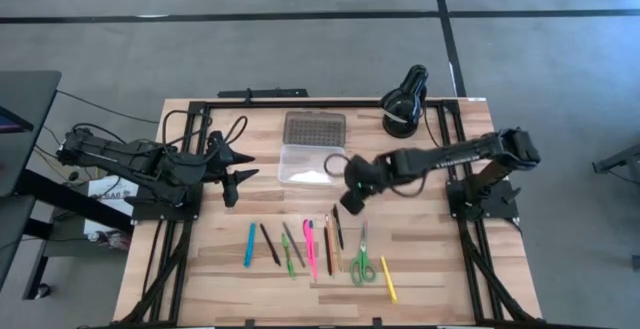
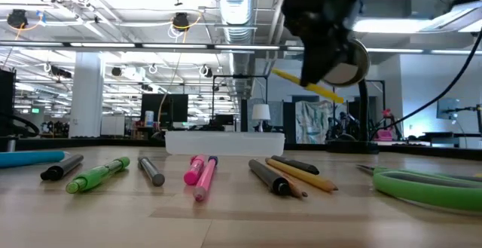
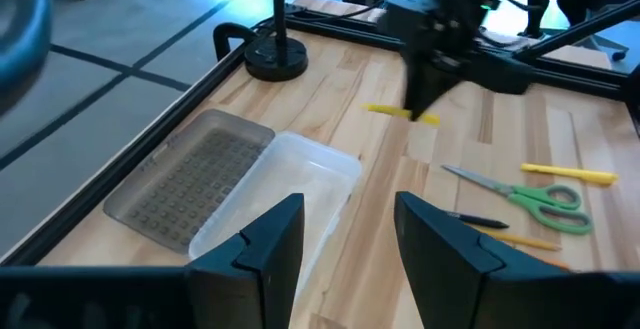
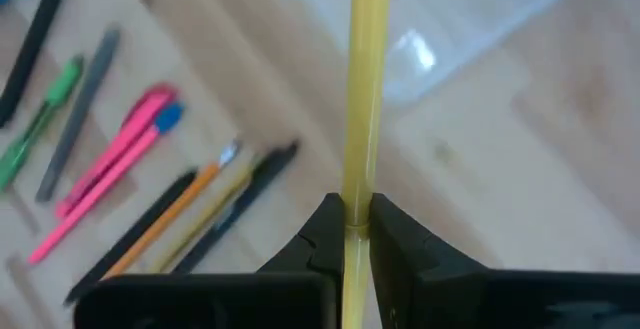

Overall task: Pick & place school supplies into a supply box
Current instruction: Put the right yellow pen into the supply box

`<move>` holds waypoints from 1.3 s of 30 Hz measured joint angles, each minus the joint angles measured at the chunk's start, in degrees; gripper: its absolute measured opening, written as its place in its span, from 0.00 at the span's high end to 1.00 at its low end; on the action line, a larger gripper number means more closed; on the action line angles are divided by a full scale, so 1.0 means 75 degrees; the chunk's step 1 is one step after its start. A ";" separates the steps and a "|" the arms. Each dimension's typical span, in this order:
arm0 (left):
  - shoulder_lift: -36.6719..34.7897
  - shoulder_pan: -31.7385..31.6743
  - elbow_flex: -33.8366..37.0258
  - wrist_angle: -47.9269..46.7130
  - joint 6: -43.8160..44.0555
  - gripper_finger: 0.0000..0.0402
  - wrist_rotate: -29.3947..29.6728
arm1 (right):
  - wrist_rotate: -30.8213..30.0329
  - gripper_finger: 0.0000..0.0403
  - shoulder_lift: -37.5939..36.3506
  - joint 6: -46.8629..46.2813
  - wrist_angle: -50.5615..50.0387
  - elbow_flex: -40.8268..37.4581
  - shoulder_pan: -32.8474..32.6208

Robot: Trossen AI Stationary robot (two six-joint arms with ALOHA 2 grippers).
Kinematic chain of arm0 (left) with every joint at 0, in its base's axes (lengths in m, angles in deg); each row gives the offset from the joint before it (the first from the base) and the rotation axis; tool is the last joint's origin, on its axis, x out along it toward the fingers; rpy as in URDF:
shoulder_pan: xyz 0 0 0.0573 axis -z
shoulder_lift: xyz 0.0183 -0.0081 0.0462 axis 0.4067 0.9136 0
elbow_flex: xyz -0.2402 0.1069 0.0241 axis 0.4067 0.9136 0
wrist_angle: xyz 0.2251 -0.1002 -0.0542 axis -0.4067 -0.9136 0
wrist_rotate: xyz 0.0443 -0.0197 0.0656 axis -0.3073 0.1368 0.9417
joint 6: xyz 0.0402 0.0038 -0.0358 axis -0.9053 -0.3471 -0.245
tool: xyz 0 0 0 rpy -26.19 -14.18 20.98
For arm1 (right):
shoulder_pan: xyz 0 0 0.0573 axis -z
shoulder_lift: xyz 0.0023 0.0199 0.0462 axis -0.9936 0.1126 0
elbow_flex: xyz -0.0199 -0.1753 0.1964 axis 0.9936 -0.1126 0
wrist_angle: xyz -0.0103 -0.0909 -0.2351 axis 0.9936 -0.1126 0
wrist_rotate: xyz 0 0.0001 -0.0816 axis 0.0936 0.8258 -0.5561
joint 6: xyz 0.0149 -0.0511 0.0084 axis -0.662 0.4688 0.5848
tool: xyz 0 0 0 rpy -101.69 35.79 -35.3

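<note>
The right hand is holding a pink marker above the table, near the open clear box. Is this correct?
Not quite. The right hand is shut on a yellow pen, not a pink marker; the right wrist view shows it clearly. The pink markers lie on the table. The rest holds: the pen is held above the table, near the open clear box.

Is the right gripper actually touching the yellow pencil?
Touching. The right wrist view shows the right gripper with both fingers pressed against the yellow pencil, no gap.

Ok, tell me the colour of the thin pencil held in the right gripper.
Yellow; the thin pencil clamped in the right gripper shows best in the right wrist view.
</note>
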 joint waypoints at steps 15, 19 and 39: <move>0.0002 -0.0005 0.0000 0.0000 0.0373 0.62 0.0123 | 0.0537 0.96 0.1423 0.3999 0.1139 0.1812 0.1589; 0.0002 -0.0005 0.0000 0.0001 0.0487 0.62 0.0121 | 0.0784 0.96 0.2065 0.4440 0.1100 0.2264 0.1663; 0.0002 -0.0005 0.0000 -0.0134 0.0730 0.62 -0.0009 | 0.1201 0.95 0.2815 0.5034 0.0837 0.2691 0.2061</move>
